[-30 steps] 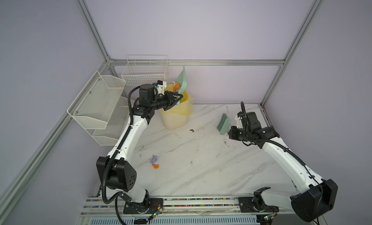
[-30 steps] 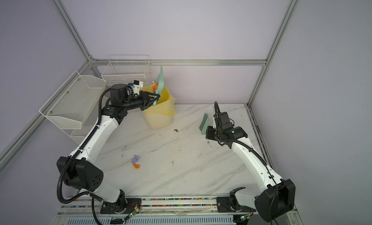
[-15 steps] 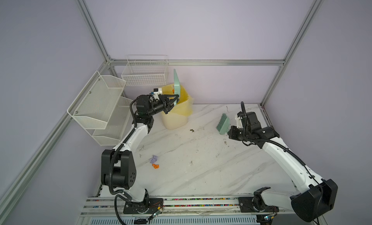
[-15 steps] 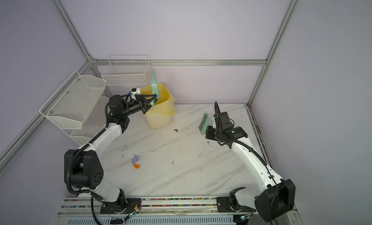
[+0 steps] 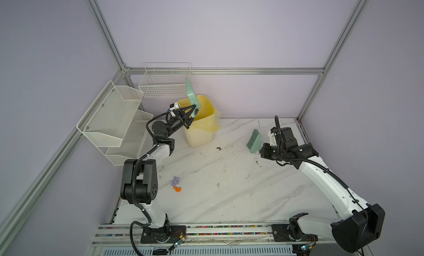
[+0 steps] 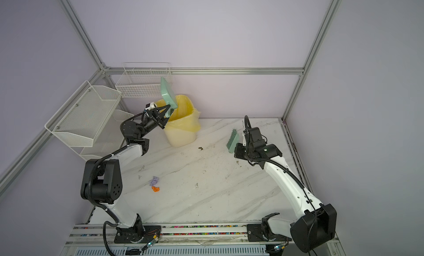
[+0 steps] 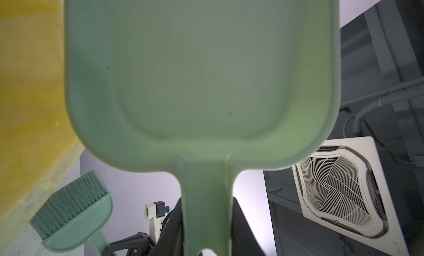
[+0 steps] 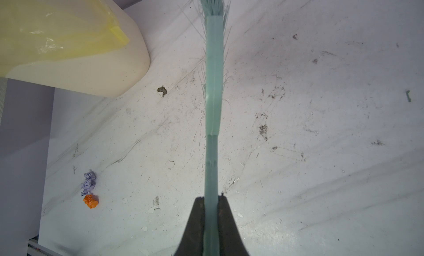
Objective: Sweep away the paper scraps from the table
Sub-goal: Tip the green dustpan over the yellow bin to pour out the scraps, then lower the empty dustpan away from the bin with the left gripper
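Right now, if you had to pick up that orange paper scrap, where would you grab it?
Probably from straight above, pinching the orange scrap across its middle: it's a low crumpled wad on the table. Keep the jaws clear of the lavender scrap beside it.

Mint dustpan above yellow-lined bin; brush well apart

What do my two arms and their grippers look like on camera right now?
The left arm and right arm match: white link shells, chunky black joint housings, black bases bolted to an aluminium rail. A black corrugated cable hose loops along each. The left gripper and right gripper are black with tapered jaws, each carrying a small white camera block.
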Robot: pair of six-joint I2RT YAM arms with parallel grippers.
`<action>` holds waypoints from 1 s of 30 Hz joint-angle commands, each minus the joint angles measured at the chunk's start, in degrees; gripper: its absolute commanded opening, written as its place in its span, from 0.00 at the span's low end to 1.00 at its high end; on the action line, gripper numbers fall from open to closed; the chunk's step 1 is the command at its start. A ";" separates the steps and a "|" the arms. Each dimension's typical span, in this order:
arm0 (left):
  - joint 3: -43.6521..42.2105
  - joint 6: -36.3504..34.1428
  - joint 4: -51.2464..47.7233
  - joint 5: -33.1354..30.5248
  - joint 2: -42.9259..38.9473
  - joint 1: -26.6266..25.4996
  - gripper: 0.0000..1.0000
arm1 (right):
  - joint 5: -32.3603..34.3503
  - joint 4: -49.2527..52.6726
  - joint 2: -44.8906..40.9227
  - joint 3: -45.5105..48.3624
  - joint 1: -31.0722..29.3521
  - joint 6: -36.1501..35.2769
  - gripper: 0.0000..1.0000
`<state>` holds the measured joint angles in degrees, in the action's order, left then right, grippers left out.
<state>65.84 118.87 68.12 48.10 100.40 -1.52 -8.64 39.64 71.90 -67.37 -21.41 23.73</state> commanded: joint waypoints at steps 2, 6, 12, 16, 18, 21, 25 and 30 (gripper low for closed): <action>-1.95 8.15 6.31 -0.57 -1.44 0.11 0.12 | 0.38 -0.31 -1.28 -1.28 0.15 0.28 0.00; -1.41 6.98 5.57 0.44 -2.41 0.10 0.12 | 0.38 -0.31 -1.32 -1.19 0.18 0.27 0.00; -2.55 -2.93 -7.79 2.82 -7.70 -0.01 0.14 | 0.38 -0.24 -1.54 -1.18 0.19 0.33 0.00; -3.28 -10.79 -16.81 2.74 -11.63 -0.06 0.14 | 0.40 -0.33 -2.00 -0.84 0.16 0.53 0.00; -4.35 -13.53 -19.69 1.62 -13.91 -0.15 0.14 | 0.38 -0.43 -2.24 -0.53 0.19 0.74 0.00; -4.56 -19.85 -26.95 1.25 -17.32 -0.54 0.14 | -0.05 -0.38 -2.57 -0.45 0.19 0.97 0.00; -2.67 -32.08 -42.18 -0.27 -23.33 -2.04 0.15 | -0.58 -0.61 -3.12 -0.82 0.18 1.44 0.00; 0.60 -44.93 -57.42 -2.88 -28.25 -4.74 0.15 | -1.36 -1.43 -3.08 -0.84 0.20 1.87 0.00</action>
<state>63.20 85.95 22.33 47.24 74.85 -5.10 -9.17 39.62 69.95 -67.37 -21.41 24.86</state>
